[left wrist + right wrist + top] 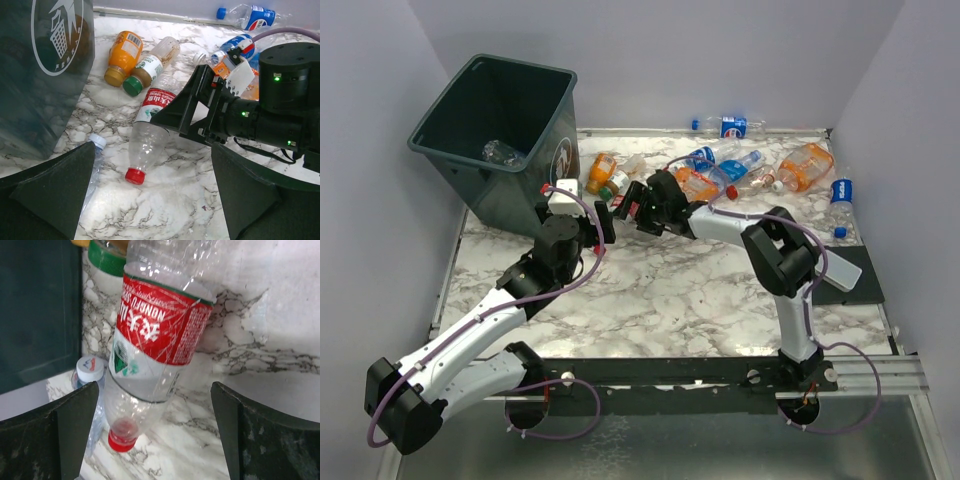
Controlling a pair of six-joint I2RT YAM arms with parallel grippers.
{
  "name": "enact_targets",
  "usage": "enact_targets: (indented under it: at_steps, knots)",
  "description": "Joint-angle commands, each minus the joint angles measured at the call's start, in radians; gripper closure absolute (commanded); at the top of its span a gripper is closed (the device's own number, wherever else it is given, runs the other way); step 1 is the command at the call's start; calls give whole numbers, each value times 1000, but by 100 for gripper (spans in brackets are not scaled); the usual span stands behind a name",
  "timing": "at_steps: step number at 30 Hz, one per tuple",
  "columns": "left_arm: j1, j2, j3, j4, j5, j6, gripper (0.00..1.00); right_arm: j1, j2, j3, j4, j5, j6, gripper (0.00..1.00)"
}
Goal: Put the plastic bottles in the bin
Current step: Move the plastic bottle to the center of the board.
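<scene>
Plainly, the clear red-labelled bottle (160,325) lies creased, red-capped.

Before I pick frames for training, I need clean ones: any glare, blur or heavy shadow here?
Top view: soft even light, only faint shadows. Left wrist: bright glare on the table beside the red-capped bottle. Right wrist: bottle label sharp and readable.

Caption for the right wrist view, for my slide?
Open right gripper lined up on a red-labelled, red-capped bottle lying on the marble table.
</scene>
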Motion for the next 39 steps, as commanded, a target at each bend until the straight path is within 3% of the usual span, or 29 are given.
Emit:
enact_targets:
  at_steps: [1, 16, 21, 26, 33, 39]
  knots:
    - [0, -7, -11, 11, -15, -9, 1, 0, 77, 75, -69, -1, -17, 4]
    - [0, -2, -10, 11, -3, -11, 1, 35, 204, 182, -187, 18, -77, 22]
    - [0, -5, -12, 11, -4, -10, 1, 48, 191, 140, -175, 30, -77, 38]
    - [0, -3, -12, 11, -3, -10, 1, 49, 49, 8, -119, 86, -103, 47]
    - [0, -7, -13, 12, -7, -10, 1, 49, -342, -305, -50, 166, -294, 49]
    - [0, 14, -9, 13, 22, -10, 1, 62, -614, -534, -140, 29, -504, 48]
